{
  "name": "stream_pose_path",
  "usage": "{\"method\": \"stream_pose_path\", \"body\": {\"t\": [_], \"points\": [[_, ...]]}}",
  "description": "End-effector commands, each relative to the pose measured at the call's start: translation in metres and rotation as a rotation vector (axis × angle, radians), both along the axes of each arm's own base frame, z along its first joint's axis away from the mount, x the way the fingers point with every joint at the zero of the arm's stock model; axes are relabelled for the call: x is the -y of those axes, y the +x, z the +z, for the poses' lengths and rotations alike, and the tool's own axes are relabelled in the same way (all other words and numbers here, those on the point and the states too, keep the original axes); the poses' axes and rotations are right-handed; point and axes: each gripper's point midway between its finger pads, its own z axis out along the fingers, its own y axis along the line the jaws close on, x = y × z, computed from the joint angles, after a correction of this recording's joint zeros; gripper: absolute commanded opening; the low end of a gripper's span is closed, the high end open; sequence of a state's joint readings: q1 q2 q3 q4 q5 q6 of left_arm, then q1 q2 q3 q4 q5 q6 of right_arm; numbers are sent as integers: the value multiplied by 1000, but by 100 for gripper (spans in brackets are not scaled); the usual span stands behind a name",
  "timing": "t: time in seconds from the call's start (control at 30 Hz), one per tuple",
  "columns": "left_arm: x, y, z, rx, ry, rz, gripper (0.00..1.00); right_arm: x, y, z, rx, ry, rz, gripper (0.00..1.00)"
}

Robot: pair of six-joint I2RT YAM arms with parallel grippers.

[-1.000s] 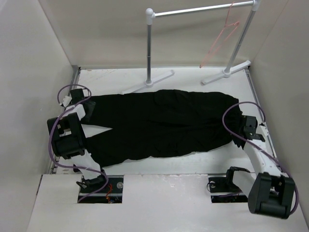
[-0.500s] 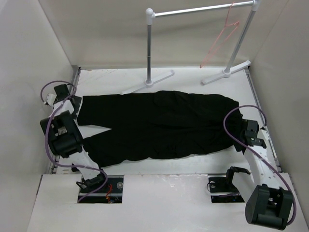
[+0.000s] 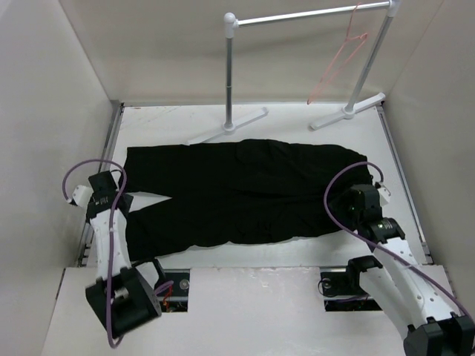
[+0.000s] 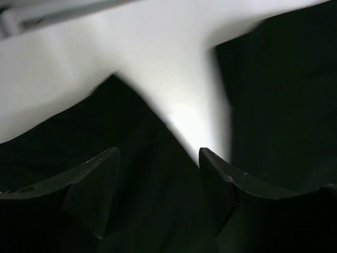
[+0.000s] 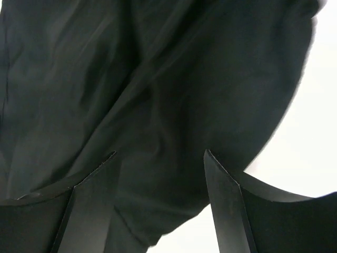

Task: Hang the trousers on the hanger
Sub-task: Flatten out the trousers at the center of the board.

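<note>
Left side: left gripper [image 3: 110, 194] sits at the left edge of the frame, by the cuff ends of the trousers [image 3: 237, 189]. A second ago it was higher, at the upper leg's cuff. It has since dropped toward the bottom of the frame, and its elbow has swung down near the base. In the left wrist view the left gripper [image 4: 158, 153] has its jaws wide with nothing between them. Below them is black cloth and the white wedge of table [image 4: 174, 79] between the two legs.

Centre: trousers lie flat across the table [image 3: 297, 245], legs pointing left and waist to the right. The upper leg reaches about as far left as it did a second ago, and it looks pulled straight and then let go.

Right side: right gripper [image 3: 361, 200] has moved in from the right edge and now hangs over the waist end. In the right wrist view the right gripper [image 5: 159, 154] also has wide jaws, with cloth beneath and no grip on it.

Upper right: the hanger [image 3: 326, 74] hangs on the clothes rack [image 3: 312, 15], well apart from the cloth and untouched.

Judgement: spreading is done, both arms are repositioning for a fresh grasp, and the hanging itself has not begun.
</note>
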State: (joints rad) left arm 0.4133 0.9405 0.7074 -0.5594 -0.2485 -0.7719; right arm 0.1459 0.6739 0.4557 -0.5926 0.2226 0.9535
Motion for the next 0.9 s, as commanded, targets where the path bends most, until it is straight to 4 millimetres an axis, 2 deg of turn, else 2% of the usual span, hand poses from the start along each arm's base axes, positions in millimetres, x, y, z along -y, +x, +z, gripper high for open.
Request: {"method": "stream_pose_path", "body": {"t": [0.0, 0.1, 0.23, 0.43, 0.47, 0.57, 0.6, 0.67, 0.73, 0.8, 0.83, 0.87], "points": [[-11, -34, -47, -226, -18, 32, 58, -17, 9, 22, 62, 20, 71, 70], [-18, -26, -60, -258, -41, 29, 56, -27, 9, 27, 75, 40, 126, 69], [-28, -12, -62, -264, -33, 30, 56, -32, 8, 29, 76, 30, 169, 70], [-30, -18, -86, -341, -36, 38, 53, -32, 9, 40, 99, 25, 172, 69], [-32, -18, -89, -345, -35, 40, 47, -32, 9, 41, 99, 23, 173, 69], [-34, -14, -86, -331, -36, 39, 15, -31, 10, 43, 101, 21, 168, 69], [-33, -7, -78, -294, -32, 30, 10, -30, 10, 42, 98, 17, 164, 69], [-34, 14, -45, -187, -7, 9, 6, -29, 10, 39, 94, 14, 162, 69], [-28, 35, 1, -80, 16, -21, 6, -26, 10, 37, 92, 11, 153, 69], [-18, 50, 58, 40, 58, -52, 6, -24, 10, 36, 92, 8, 144, 69], [-13, 53, 81, 83, 80, -71, 7, -22, 10, 34, 93, 7, 136, 70], [-11, 53, 95, 99, 98, -81, 7, -21, 10, 31, 93, 10, 128, 70]]}}
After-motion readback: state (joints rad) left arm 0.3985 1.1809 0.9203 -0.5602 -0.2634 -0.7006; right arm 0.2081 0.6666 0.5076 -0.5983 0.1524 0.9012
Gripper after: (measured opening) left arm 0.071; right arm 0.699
